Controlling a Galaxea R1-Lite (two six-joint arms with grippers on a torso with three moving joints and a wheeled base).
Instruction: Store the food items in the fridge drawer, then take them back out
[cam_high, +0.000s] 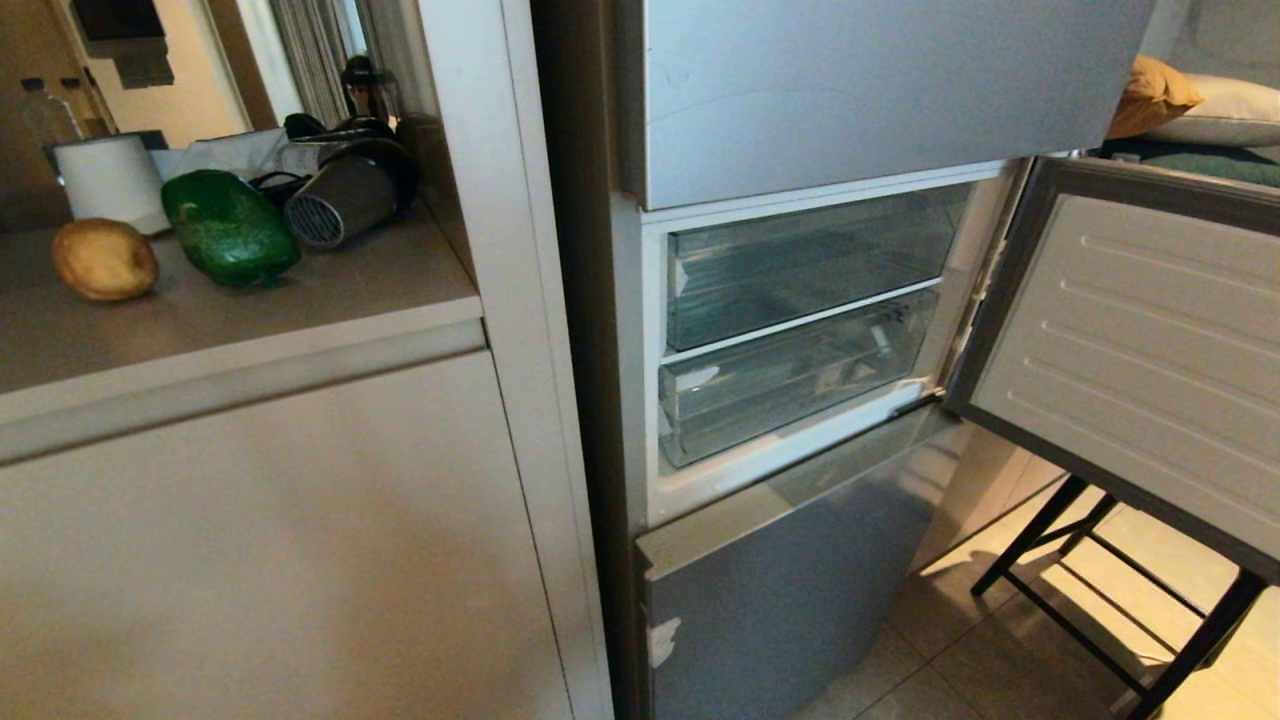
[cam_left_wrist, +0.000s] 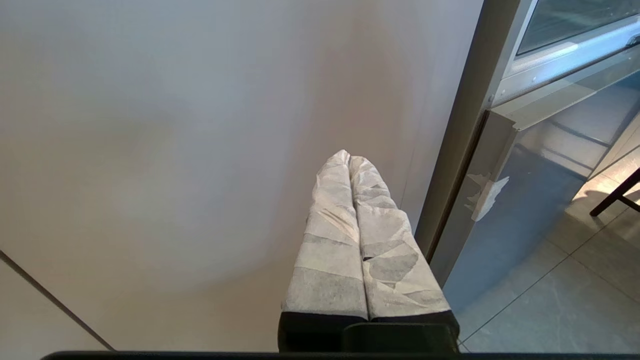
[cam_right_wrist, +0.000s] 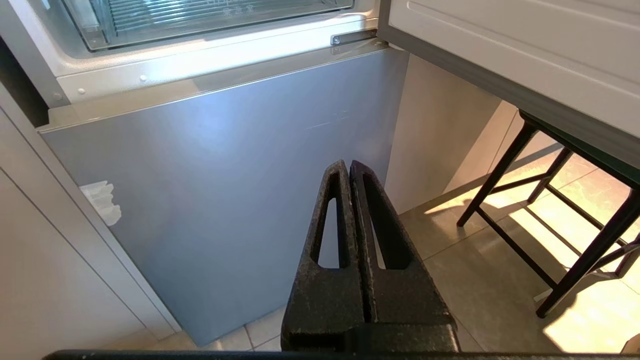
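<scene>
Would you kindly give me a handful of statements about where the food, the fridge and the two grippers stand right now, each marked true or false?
1. The potato and the green pepper lie on the countertop. True.
2. The middle fridge door is closed. False: it is swung open, with two clear drawers showing.
3. The lower fridge drawer already holds the pepper. False: no food shows in either drawer.
4. The right gripper has its jaws shut and holds nothing. True.
5. The left gripper grips the potato. False: its jaws are shut on nothing, low in front of the beige cabinet.
</scene>
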